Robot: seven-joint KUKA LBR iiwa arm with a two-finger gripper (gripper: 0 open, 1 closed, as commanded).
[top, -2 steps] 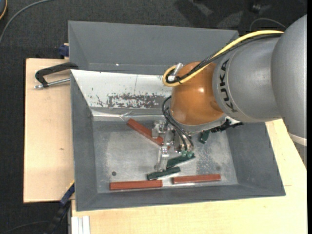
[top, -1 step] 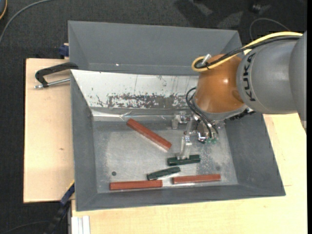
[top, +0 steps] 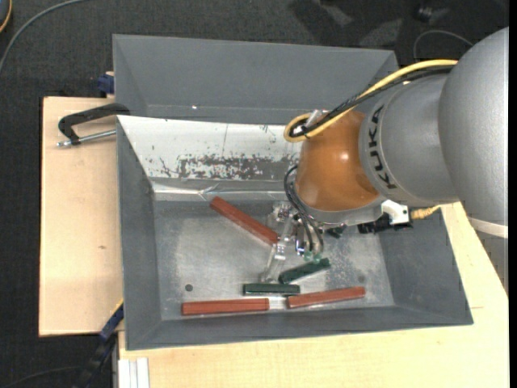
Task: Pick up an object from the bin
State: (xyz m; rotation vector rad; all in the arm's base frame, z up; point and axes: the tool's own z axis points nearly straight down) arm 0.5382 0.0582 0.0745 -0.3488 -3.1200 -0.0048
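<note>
My gripper [top: 286, 242] hangs under the orange cover, low in the right middle of the bin. Its tip stands just above and left of a short green bar [top: 305, 271] lying tilted on the floor. A second, darker green bar [top: 271, 288] lies flat just below that. A long red-brown bar [top: 242, 219] slants from the back wall down to the gripper's left side, and its lower end is in view beside the gripper. Nothing shows between the gripper's tips.
Two more red-brown bars lie along the front wall, one at the left [top: 224, 306] and one at the right [top: 325, 297]. The arm and its cover hide the bin's right rear part. The left half of the floor is bare metal.
</note>
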